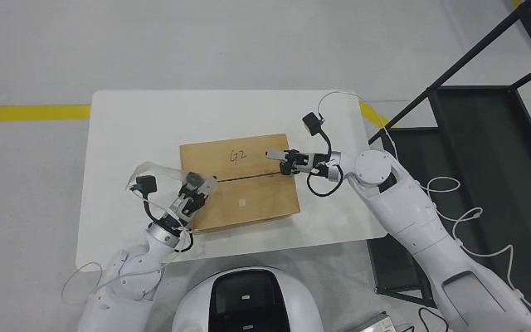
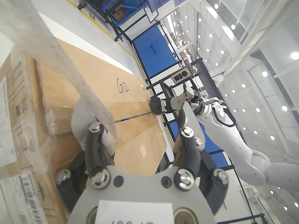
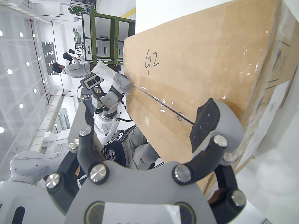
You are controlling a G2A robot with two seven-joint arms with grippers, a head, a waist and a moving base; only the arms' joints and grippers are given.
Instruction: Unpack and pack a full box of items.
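Observation:
A closed cardboard box (image 1: 249, 203) marked with a handwritten label lies in the middle of the white table (image 1: 124, 141), its two top flaps meeting at a centre seam (image 3: 163, 104). My left gripper (image 1: 197, 189) (image 2: 133, 115) is open over the seam's left end. A peeled strip of clear tape (image 1: 158, 168) (image 2: 58, 54) arches up from there and clings by one of its fingers (image 2: 93, 131). My right gripper (image 1: 278, 156) (image 3: 143, 110) is open at the seam's right end. One pad (image 3: 205, 122) rests on the box top, and the other finger is raised above the box.
A dark metal rack (image 1: 465, 116) stands close to the table's right side. A yellow floor line (image 1: 41, 111) runs behind the table on the left. Bare tabletop lies around the box on the far side and to the left.

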